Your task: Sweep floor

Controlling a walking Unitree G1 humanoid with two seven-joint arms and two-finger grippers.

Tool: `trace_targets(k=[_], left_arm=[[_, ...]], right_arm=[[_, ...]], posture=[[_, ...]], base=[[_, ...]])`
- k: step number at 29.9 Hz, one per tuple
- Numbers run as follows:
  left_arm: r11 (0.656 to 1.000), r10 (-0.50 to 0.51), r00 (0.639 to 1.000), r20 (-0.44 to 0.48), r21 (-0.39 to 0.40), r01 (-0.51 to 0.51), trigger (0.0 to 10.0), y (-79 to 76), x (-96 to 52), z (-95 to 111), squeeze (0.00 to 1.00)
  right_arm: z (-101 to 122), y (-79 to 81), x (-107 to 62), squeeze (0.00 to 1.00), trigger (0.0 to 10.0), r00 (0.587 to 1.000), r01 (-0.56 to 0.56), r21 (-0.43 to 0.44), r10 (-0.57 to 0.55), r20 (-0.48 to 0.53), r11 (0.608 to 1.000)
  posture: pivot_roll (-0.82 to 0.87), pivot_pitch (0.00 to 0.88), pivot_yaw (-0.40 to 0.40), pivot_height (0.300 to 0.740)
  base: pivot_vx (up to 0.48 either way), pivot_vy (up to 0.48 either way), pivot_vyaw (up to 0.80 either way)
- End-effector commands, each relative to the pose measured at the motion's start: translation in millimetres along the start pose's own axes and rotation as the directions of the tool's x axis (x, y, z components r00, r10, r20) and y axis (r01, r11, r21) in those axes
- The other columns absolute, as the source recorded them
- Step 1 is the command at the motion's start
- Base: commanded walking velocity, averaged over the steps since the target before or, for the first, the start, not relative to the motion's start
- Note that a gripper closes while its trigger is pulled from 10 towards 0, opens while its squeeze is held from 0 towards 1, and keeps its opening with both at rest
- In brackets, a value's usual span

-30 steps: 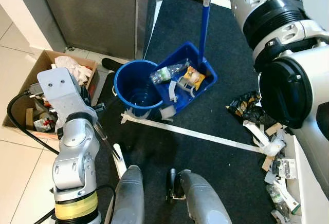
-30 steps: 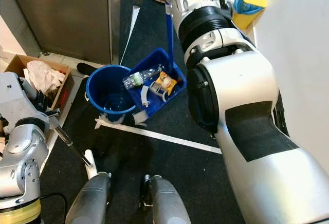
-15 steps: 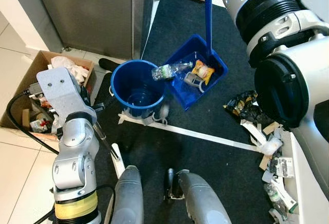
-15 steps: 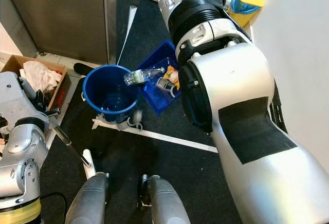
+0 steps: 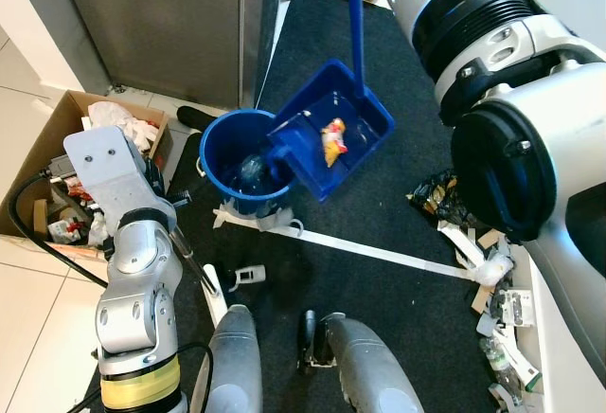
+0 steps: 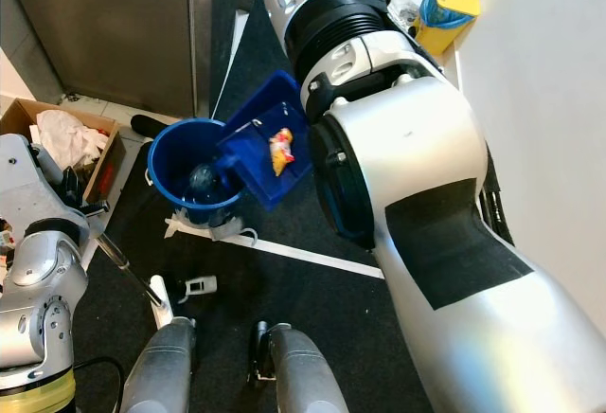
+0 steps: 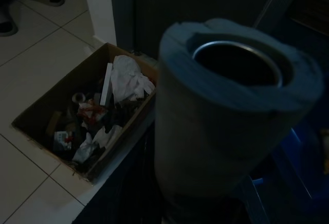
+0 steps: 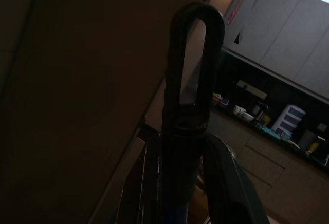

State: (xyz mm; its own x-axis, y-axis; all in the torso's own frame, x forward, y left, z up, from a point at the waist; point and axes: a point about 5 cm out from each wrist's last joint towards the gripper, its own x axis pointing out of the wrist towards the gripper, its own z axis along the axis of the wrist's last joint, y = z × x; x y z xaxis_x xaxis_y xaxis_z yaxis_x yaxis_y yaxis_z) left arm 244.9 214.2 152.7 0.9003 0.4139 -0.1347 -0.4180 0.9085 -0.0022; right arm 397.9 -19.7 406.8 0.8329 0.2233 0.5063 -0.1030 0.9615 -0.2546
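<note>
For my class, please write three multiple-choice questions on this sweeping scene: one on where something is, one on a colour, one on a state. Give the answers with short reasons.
1. Where is the cardboard box of rubbish?
A. to the robot's left of the bucket
B. inside the bucket
C. on the dustpan

2. What colour is the bucket?
A. red
B. blue
C. white

3. How is the dustpan held?
A. flat on the floor
B. upside down on the box
C. tipped with one edge over the bucket

Answers: 1 A, the box stands on the tiles at the left. 2 B, its wall and rim are blue. 3 C, its lower edge overlaps the bucket's rim, with a yellow wrapper still on it.
</note>
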Motion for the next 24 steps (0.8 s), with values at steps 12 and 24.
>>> trace_targets(k=[12, 24], left_arm=[[1.0, -0.017, 1.0, -0.017, -0.018, 0.017, 10.0, -4.6, -0.2, -2.3, 0.0], [0.999, -0.033, 0.999, -0.013, -0.011, 0.033, 10.0, -5.6, 3.3, -0.1, 0.0]], right_arm=[[5.7, -20.4, 0.4, 0.0, 10.0, 0.994, 0.056, -0.191, -0.037, 0.105, 0.98], [-18.7, -69.1, -4.5, 0.0, 10.0, 0.98, 0.196, -0.051, -0.197, -0.02, 0.979]], posture=[[0.2, 0.133, -0.221, 0.74], [0.2, 0.13, -0.2, 0.74]], base=[[0.0, 0.0, 0.0], [0.0, 0.0, 0.0]])
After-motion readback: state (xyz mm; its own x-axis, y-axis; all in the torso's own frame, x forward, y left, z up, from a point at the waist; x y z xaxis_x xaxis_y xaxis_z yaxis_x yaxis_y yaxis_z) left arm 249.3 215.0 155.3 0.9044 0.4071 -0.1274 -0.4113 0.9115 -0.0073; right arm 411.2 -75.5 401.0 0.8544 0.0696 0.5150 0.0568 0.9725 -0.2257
